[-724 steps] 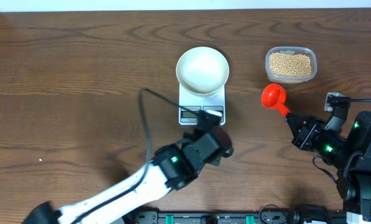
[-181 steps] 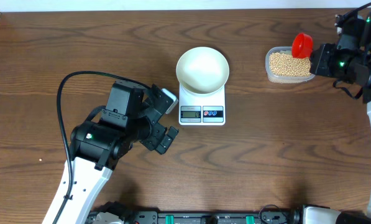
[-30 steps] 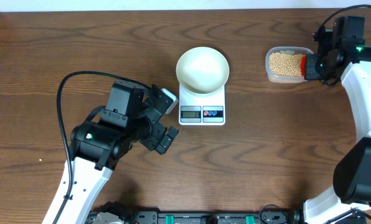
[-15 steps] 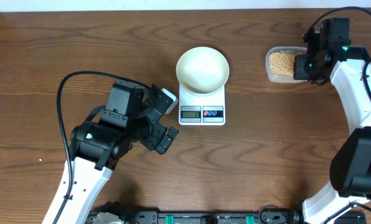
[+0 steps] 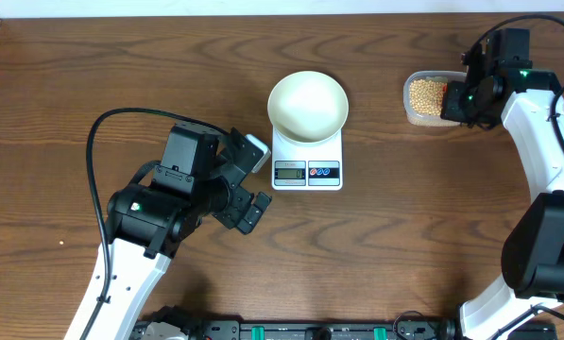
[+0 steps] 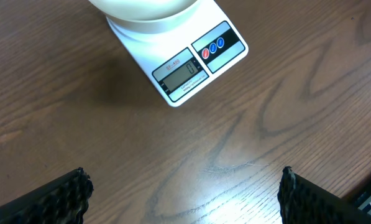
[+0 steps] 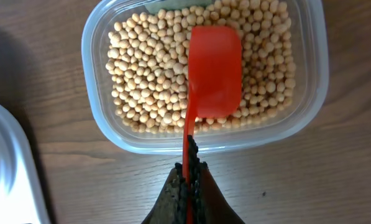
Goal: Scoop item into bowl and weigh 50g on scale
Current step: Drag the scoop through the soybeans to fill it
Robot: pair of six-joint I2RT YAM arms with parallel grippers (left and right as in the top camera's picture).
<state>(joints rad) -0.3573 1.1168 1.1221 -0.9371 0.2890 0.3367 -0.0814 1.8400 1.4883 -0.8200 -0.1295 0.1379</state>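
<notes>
Item: right gripper (image 7: pixel 188 177), jaws pinched tight on the thin handle of a red scoop (image 7: pixel 215 71), nothing else in its hold. Handle runs straight out from the jaws; the cup sits at the far end, lying on or just over the beans (image 7: pixel 145 74). Whether the cup carries any load cannot be told from this side. Contents: beans, tan and round, filling a clear tub (image 7: pixel 87 59) in an even layer; the tub stands at the right rear of the table (image 5: pixel 93 76), directly under the gripper. Destination: white bowl (image 5: pixel 307 106), seemingly empty, seated on the rear of the scale (image 5: pixel 307 151), display and buttons facing the robot; the readout shows 0. Bearing: the bowl lies to the gripper's left, well apart from the tub, with bare wood between them; the scoop's carry would probably run sideways along that line. Nearer arm for the beans: the right. Left gripper (image 5: pixel 255 181): jaws spread wide, holding nothing, hovering over the wood just beside the scale's left front corner. Status, as judged: scooping in hand, no beans in the bowl yet.
</notes>
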